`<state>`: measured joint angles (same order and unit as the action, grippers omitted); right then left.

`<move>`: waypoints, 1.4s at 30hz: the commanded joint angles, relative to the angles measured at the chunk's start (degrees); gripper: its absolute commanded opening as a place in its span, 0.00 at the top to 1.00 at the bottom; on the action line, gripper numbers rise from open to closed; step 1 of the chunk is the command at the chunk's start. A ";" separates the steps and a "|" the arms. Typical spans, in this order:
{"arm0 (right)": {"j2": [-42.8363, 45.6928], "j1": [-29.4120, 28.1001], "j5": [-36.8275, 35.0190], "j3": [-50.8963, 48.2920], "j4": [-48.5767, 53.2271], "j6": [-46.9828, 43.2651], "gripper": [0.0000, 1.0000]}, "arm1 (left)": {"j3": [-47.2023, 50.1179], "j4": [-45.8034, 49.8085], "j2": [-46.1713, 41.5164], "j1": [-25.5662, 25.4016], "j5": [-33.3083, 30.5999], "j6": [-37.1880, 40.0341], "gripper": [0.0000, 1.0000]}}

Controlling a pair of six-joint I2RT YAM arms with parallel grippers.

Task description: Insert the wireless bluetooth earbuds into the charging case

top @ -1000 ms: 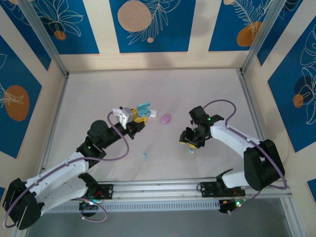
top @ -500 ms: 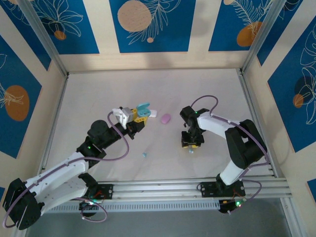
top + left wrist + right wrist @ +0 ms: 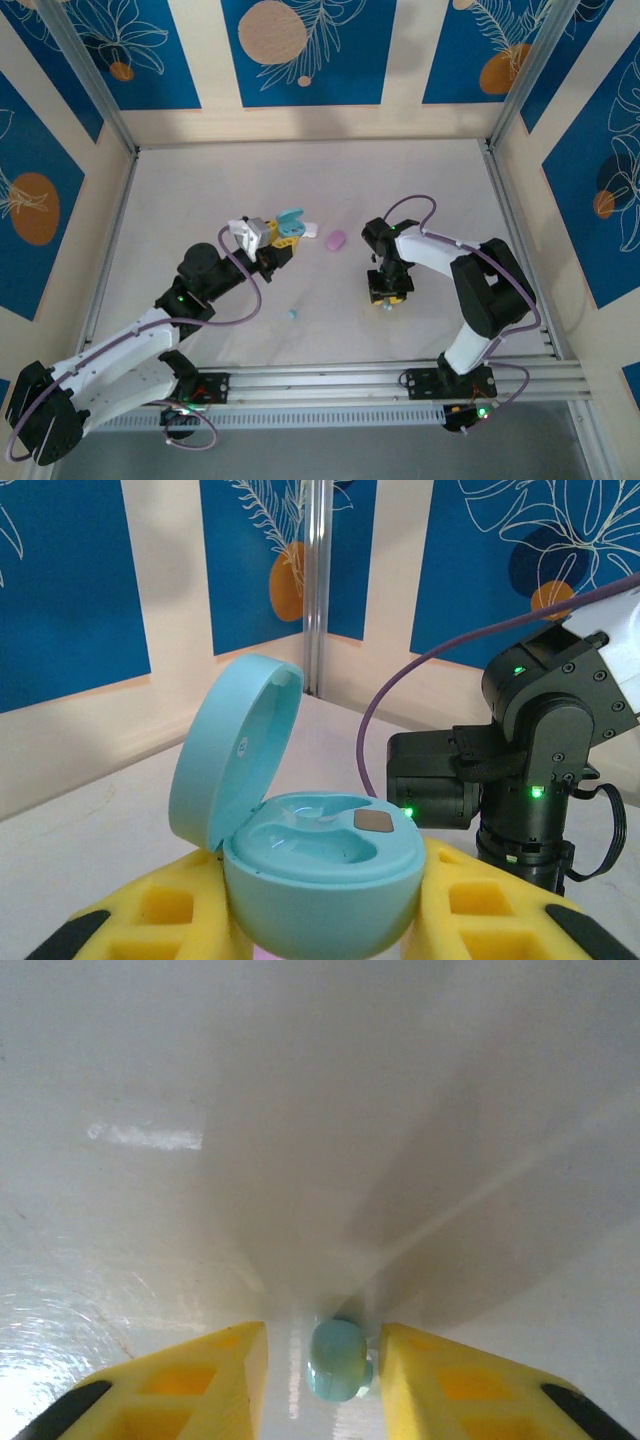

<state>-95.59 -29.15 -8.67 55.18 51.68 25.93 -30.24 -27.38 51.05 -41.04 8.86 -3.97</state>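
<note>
Earbud [image 3: 335, 1358], tiny, teal, likely light and slippery, between narrowly parted jaws of the right gripper [image 3: 322, 1348]; pinch its rounded sides. Left gripper [image 3: 320, 920] clasps the open case [image 3: 300, 850].

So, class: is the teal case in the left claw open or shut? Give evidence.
Open: the teal case has its lid swung back on the hinge, inner tray exposed.

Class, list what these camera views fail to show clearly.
- Left wrist view: base of the round teal plastic charging case, cut off by the bottom edge.
- Top view: loose tiny teal plastic earbud, too small to tell its orientation.
- Top view: small white object beside the left gripper, too small to identify.
- Right wrist view: second teal earbud between the right gripper's fingers, blurred; its shape unclear.
</note>
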 commanded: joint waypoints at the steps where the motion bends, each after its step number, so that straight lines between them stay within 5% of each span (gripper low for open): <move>1: -0.85 -0.21 -0.30 0.11 0.62 0.78 0.68 | -0.48 -0.46 -0.38 -0.25 -0.60 0.19 0.69; 34: 0.52 -1.54 -2.38 0.49 0.79 2.39 0.83 | -0.87 0.54 -0.67 -0.20 -0.86 0.36 0.68; 38: 6.15 -0.21 2.52 1.84 -0.56 2.19 0.83 | -0.96 0.49 -0.79 -0.26 -0.92 0.36 0.68; 42: 13.07 3.98 17.89 1.50 -5.93 3.09 0.83 | -1.09 0.57 -0.77 -0.22 -0.94 0.54 0.68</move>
<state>-87.18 -27.62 -2.92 55.42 49.10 27.62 -30.26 -26.06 51.05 -41.04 8.64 -3.97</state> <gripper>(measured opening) 0.175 0.333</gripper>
